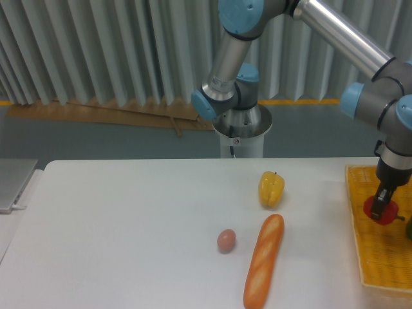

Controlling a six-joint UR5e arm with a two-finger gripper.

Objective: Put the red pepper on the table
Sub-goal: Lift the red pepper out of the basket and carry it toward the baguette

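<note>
Over the yellow basket (pixel 367 257) at the right edge of the table (pixel 129 232), my gripper (pixel 382 207) points down with its two fingers pinching the red pepper (pixel 380 212). The pepper sits between the fingertips, and I judge it raised a little off the basket floor, though the angle leaves that uncertain. I grip it from above because that leaves its underside free to set down.

Just right of the gripper, at the frame edge, a sliver of something green shows; I cannot tell what it is.

Well to the gripper's left, on the white tabletop, stands a yellow pepper (pixel 271 188). Slightly nearer the camera than it lies a long bread loaf (pixel 264 261), running lengthwise toward me. Left of the loaf rests a small pinkish egg (pixel 226 241). These three crowd the middle, so I would aim for the bare strip of table between the loaf and the basket's left rim.

The pepper is not yet on the table. The next move calls for clearing the basket rim before going left and lowering.
</note>
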